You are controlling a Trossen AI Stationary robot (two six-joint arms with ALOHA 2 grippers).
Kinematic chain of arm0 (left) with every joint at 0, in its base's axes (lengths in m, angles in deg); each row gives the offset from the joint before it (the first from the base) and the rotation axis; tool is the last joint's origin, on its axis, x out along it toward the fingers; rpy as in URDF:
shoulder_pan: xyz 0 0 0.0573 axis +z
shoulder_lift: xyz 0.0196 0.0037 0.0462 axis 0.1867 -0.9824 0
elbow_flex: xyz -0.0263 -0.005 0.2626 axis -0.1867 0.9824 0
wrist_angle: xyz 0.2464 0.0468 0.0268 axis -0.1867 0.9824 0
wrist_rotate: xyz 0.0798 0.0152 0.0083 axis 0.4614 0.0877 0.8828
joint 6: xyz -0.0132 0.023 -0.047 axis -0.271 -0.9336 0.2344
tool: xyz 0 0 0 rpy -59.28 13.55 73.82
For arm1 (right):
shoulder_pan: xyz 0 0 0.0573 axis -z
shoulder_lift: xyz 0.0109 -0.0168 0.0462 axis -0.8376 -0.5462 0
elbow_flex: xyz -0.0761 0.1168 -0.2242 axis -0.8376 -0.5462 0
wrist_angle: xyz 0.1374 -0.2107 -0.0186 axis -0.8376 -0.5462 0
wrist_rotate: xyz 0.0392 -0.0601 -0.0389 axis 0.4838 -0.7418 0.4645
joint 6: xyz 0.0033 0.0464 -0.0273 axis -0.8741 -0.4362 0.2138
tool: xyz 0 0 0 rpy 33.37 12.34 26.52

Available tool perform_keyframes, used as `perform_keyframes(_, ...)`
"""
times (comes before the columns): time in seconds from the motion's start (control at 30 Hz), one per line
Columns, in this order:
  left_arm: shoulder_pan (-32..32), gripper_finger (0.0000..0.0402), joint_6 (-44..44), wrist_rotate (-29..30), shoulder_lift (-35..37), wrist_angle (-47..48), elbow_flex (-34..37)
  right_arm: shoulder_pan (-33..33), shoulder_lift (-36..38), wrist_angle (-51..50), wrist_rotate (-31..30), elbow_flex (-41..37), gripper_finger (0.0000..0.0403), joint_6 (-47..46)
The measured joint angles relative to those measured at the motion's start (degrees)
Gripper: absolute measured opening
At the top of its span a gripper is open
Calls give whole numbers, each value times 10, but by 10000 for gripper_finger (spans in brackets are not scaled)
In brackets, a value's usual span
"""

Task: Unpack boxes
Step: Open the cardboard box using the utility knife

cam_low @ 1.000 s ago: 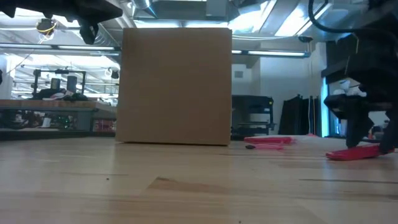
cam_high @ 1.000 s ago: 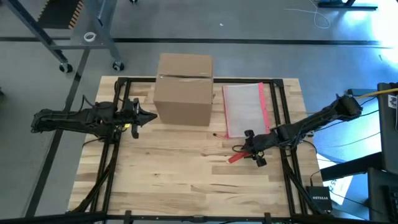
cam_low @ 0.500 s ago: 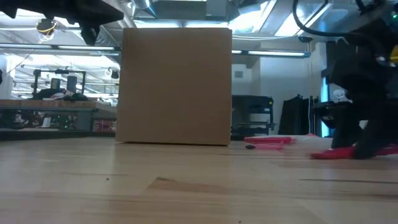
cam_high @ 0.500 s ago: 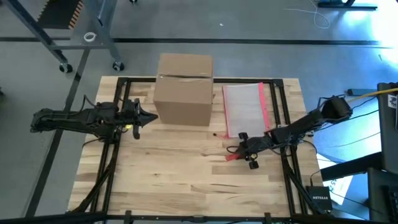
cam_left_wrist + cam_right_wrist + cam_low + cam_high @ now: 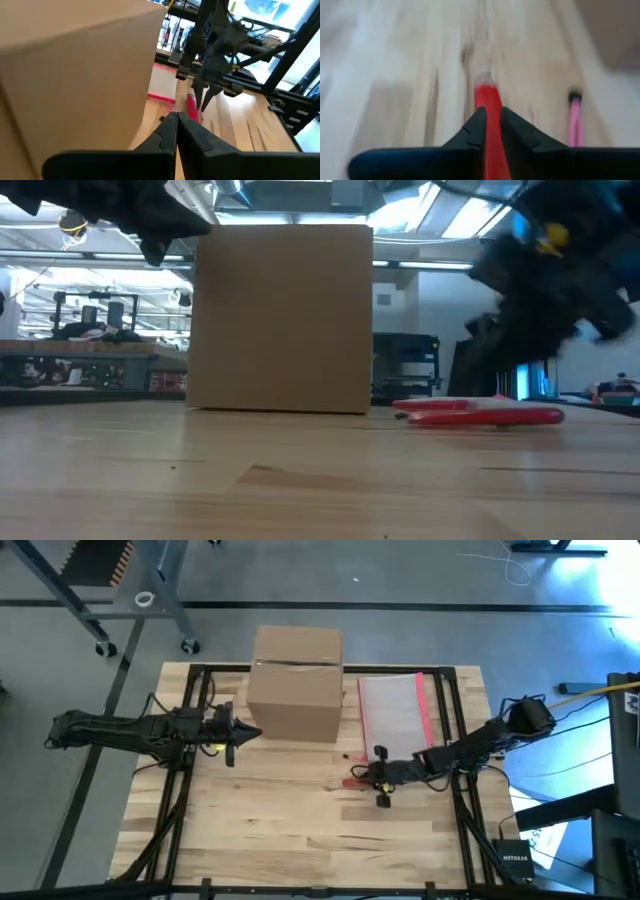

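The right end effector [image 5: 368, 776] is nearly shut above a slim red tool [image 5: 489, 107], probably a cutter, which lies flat on the table [image 5: 280, 830]. It sits low, just in front of the pouch [image 5: 392, 715] and to the right of the box [image 5: 296, 682], well apart from it.

The left end effector [image 5: 252, 733] is clenched on nothing, its tips just beside the box's left near corner; whether they touch the cardboard cannot be told. From its wrist view the box wall [image 5: 75, 80] fills the near side, with the right arm and the red tool [image 5: 193, 107] beyond.

The box stands closed at the far middle of the table, its top seam running left to right across the middle of the top. The step in hand looks like picking up the tool for that seam.

To do it well:
- Get a firm grip with the tool in line with the fingers, so it does not twist when it meets the tape.
- Lift clear of the pouch before swinging left.
- Let the left end effector brace the box's side, since a light box is likely to slide under the push.
- Run shallow along the seam, so the contents are spared.
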Motion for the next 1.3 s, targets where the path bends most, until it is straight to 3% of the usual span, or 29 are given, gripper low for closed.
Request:
perform_keyframes(0.13, -6, 1, 8, -32, -24, -4, 0, 18, -60, -5, 17, 45, 1, 2)
perform_keyframes(0.3, -43, 1, 39, -54, -58, -4, 0, 20, -105, -37, 33, 112, 34, 18)
perform_keyframes(0.53, -91, 1, 60, -48, -125, -39, 2, 20, -54, -276, 88, 165, 118, 52)
perform_keyframes(0.7, -108, 1, 55, -39, -191, -93, 2, 20, 10, -385, 88, 142, 135, 44)
perform_keyframes(0.97, -112, 1, 53, -37, -309, -195, 2, 20, 25, -300, 64, 58, 84, 24)
perform_keyframes(1.3, -115, 1, 80, -37, -463, -384, 2, 20, -82, -82, 72, 55, 26, 11)
